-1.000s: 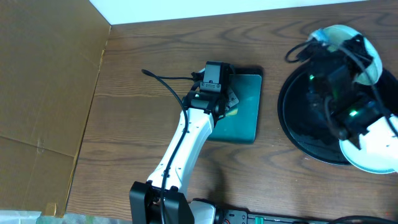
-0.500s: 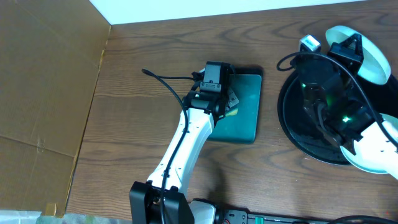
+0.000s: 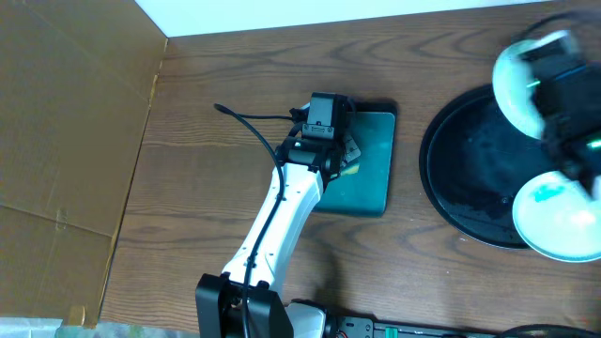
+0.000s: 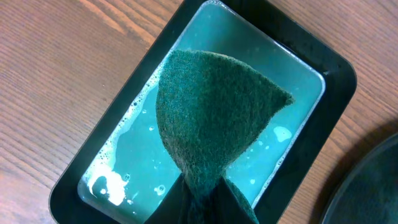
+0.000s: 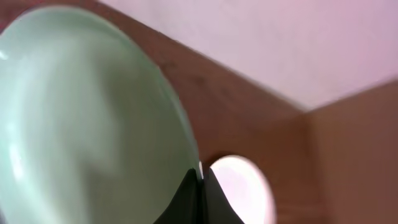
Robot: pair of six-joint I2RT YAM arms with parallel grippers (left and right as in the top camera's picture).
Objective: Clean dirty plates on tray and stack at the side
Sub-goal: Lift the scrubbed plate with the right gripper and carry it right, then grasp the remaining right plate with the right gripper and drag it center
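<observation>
Pad dipped at left, plate pinched at right.
The left hand point(image 4: 199, 194) is closed on a soft, floppy scrub pad point(image 4: 211, 118) over the soapy small tray point(image 3: 371, 178). The right hand point(image 5: 199, 186) pinches a plate point(image 5: 81, 124) by its rim above the far edge of the black tray point(image 3: 470, 178). The plate is stiff and probably slick and breakable, so a firm rim grip suits. A second plate point(image 3: 554, 221) lies at the tray's near edge.

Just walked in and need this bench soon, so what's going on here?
Two robot arms are washing plates. The left arm holds a green scouring pad in shut jaws over the small teal tray of soapy water. The right arm, blurred from overhead, grips a white plate by its rim with shut jaws, at the far edge of the big black tray. Another plate, with a teal smear, lies at that tray's near edge. A white plate already lies at the side.
</observation>
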